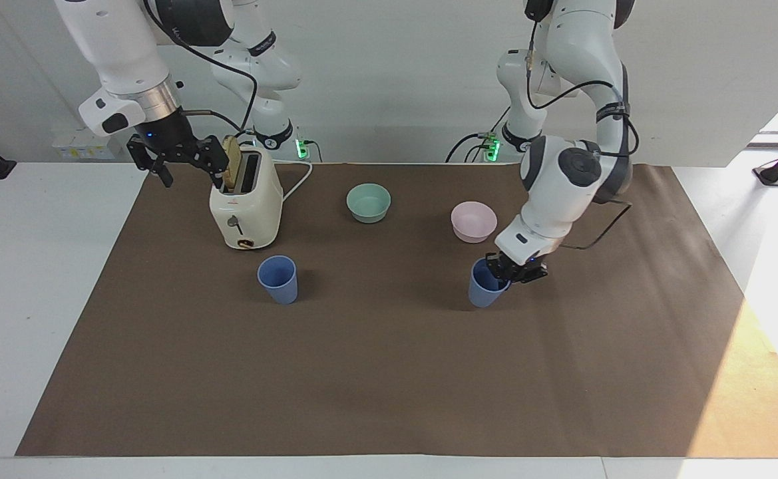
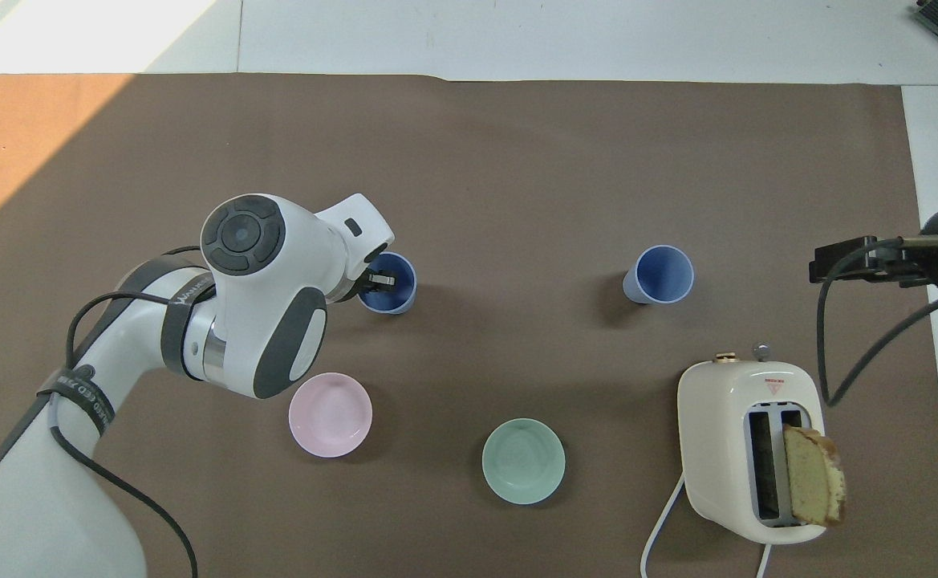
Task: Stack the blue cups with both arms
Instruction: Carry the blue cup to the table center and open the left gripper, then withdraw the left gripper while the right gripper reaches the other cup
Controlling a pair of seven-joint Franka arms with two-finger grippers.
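Note:
My left gripper (image 1: 503, 271) is shut on the rim of one blue cup (image 1: 486, 290), one finger inside it, and holds it slightly tilted low over the brown mat, beside the pink bowl (image 1: 474, 221). In the overhead view this cup (image 2: 392, 297) shows under the left gripper (image 2: 380, 281). The other blue cup (image 1: 278, 279) stands upright and free on the mat, farther from the robots than the toaster (image 1: 245, 206); it also shows in the overhead view (image 2: 660, 274). My right gripper (image 1: 191, 178) waits open and empty in the air beside the toaster's top, also seen from overhead (image 2: 866, 261).
The cream toaster (image 2: 749, 449) holds a bread slice (image 2: 814, 474) sticking out of one slot, its white cord trailing toward the robots. A teal-green bowl (image 2: 523, 461) and the pink bowl (image 2: 330, 414) sit near the robots. The brown mat (image 1: 389, 386) covers the table.

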